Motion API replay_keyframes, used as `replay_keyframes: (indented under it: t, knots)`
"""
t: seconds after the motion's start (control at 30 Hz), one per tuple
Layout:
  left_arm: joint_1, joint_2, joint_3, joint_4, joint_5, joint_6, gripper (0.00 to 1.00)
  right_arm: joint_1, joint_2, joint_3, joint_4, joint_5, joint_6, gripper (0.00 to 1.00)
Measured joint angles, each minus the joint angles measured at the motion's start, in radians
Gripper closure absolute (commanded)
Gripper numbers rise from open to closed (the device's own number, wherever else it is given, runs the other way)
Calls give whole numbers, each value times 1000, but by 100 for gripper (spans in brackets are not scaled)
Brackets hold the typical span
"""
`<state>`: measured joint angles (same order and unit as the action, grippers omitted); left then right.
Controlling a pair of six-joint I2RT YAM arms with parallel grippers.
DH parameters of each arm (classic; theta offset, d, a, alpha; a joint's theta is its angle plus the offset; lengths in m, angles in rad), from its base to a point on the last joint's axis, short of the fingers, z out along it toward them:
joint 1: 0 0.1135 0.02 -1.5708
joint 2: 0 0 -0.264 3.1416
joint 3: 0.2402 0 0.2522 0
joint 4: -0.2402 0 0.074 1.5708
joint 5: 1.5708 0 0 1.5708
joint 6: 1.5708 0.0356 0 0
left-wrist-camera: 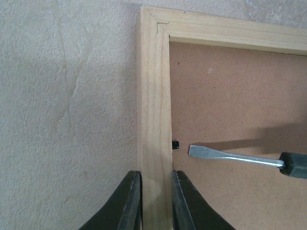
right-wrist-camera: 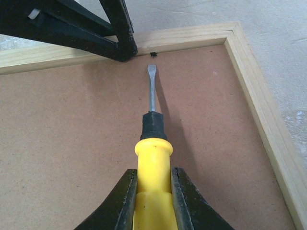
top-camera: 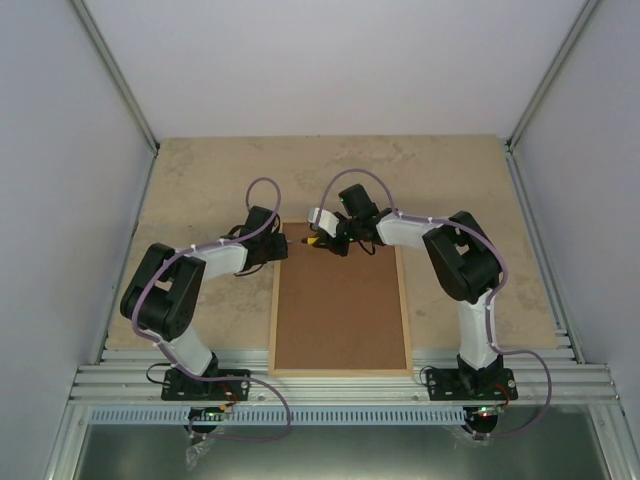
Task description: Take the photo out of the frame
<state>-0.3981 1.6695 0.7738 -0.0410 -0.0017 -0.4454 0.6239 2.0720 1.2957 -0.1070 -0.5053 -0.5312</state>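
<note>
The pale wood frame (top-camera: 274, 330) lies face down on the table, its brown backing board (top-camera: 340, 310) up. The photo is hidden under the board. My left gripper (left-wrist-camera: 154, 201) is shut on the frame's left rail (left-wrist-camera: 154, 120) near the far left corner. My right gripper (right-wrist-camera: 152, 201) is shut on a yellow-handled flat screwdriver (right-wrist-camera: 152, 158). Its blade tip (right-wrist-camera: 151, 69) points at a small black tab (right-wrist-camera: 153, 53) at the rail's inner edge, a short gap away. The tab (left-wrist-camera: 175, 144) and the blade (left-wrist-camera: 206, 153) also show in the left wrist view.
The beige stone-look table top (top-camera: 200, 180) surrounds the frame. Grey walls stand left and right, and a slotted metal rail (top-camera: 340, 385) runs along the near edge. The left gripper's fingers (right-wrist-camera: 120, 43) lie just left of the tab in the right wrist view.
</note>
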Motion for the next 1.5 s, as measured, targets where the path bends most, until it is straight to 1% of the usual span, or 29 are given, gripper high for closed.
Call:
replay_keyframes:
  t: [0.27, 0.93, 1.5]
  knots:
    - [2, 0, 0, 0, 8, 0, 100, 1, 15, 18, 1, 0, -2, 100]
    - [15, 4, -4, 19, 50, 5, 100, 14, 28, 34, 16, 18, -30, 100]
    - [39, 4, -56, 135, 102, 3, 100, 24, 27, 39, 45, 30, 0, 100]
